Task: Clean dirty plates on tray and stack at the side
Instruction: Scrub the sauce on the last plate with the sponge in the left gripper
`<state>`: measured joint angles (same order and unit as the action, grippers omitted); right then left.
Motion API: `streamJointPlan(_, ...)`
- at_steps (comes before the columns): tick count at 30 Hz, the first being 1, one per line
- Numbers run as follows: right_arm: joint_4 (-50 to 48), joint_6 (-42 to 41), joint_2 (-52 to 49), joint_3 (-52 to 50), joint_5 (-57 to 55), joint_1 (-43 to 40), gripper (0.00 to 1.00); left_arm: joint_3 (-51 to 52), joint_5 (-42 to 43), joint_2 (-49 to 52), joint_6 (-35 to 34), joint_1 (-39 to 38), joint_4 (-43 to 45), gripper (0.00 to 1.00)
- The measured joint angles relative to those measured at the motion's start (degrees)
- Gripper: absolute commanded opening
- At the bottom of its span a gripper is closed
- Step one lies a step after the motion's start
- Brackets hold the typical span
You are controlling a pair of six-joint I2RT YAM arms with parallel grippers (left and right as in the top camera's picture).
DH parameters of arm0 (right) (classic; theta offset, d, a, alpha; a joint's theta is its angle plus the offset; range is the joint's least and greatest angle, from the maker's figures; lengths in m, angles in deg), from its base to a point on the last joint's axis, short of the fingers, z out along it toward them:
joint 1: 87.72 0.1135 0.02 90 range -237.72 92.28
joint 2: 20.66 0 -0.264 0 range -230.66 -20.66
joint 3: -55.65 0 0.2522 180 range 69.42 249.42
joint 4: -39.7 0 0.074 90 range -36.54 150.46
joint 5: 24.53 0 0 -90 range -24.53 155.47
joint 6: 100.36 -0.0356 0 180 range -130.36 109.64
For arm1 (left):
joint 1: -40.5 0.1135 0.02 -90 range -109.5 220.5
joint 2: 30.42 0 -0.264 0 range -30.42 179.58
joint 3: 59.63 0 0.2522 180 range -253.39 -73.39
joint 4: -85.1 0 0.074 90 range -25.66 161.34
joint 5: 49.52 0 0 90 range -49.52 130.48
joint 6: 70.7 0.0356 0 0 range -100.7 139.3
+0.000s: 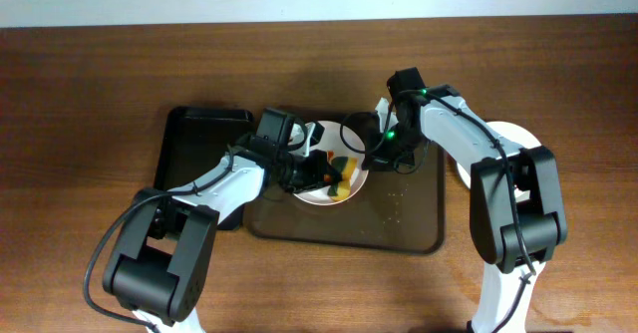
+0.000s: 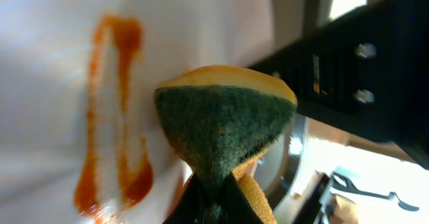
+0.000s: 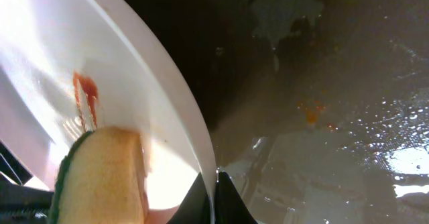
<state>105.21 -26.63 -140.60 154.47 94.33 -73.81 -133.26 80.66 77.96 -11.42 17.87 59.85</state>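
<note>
Where the left gripper (image 1: 311,171) ends, its fingers are closed to a narrow gap on a sponge (image 2: 224,127), yellow with a green scouring face. The sponge touches the plate (image 1: 317,195) just beside an orange-red streak (image 2: 114,110) in the plate's middle.

The right gripper (image 3: 214,196) is pinched narrow on the plate's right rim, one finger on either side of the edge. The two grippers face each other across the plate with little room between them.

The plate is in the upper left part of the tray (image 1: 399,223), near its far rim. Whether it lies flat or tipped cannot be told. To the right and front of the plate the tray floor is wet, with droplets and a few orange specks (image 3: 312,113).

A black tray (image 1: 194,144) lies against or just beside the tray's left edge, partly under the left arm. A second plate (image 1: 503,134) rests on the table (image 1: 80,94) right of the tray, partly hidden by the right arm. Table wood shows wide on both outer sides.
</note>
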Motion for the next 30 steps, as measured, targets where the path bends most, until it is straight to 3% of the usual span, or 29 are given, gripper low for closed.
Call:
streamJointPlan(7, 2.4, -0.28, 0.0, 0.0, -0.02, 0.0, 0.04, 0.0, -11.47, 0.2, -2.84, -0.42, 0.07, 0.0)
streamJointPlan(13, 7.78, -0.2, 0.0, 0.0, -3.43, -0.04, 0.04, -0.74, -13.92, 2.95, -3.04, -0.11, -0.5, 0.0)
streamJointPlan(18, 6.51, -0.11, 0.0, 0.0, -4.59, -0.04, 0.05, -1.64, -16.35, 1.49, -1.75, 3.39, -8.7, 0.0)
streamJointPlan(21, 3.02, 2.14, 0.0, 0.0, -4.15, -0.13, 0.44, -2.01, -18.21, 0.87, -0.46, 3.43, -11.98, 0.0)
streamJointPlan(25, -2.93, 3.21, 0.04, 0.35, -4.11, -0.85, 0.39, -2.12, -18.78, 0.7, -0.17, 3.43, -12.35, 0.0)
streamJointPlan(28, -3.58, 3.19, 0.02, 0.33, -4.15, -0.63, 0.24, -2.12, -18.82, 0.7, -0.15, 3.43, -12.39, 0.0)
streamJointPlan(30, -4.26, 3.19, 0.04, 0.0, -5.4, 0.22, 0.22, -2.14, -19.15, 0.68, -0.15, 3.17, -12.55, 0.0)
